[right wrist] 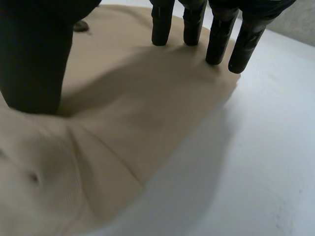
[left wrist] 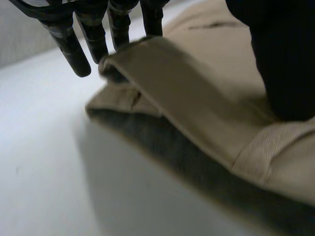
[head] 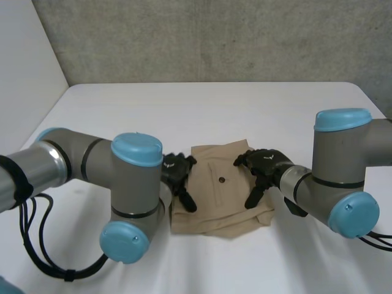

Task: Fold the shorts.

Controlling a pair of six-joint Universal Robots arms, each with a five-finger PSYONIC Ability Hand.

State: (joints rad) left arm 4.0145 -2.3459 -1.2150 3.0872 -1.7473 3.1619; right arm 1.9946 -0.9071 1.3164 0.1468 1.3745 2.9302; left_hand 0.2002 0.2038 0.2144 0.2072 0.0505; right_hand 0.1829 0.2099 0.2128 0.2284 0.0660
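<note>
Left hand (head: 176, 171) spread loose on left edge of tan shorts (head: 217, 207), thumb on top. Right hand (head: 264, 163) same deal on right edge, fingers straight. Shorts folded, near middle of table (head: 214, 110).

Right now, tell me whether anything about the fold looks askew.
The shorts are folded unevenly: beside the left robot hand the upper layer sits back from the ones beneath, and the near edge is ragged.
</note>
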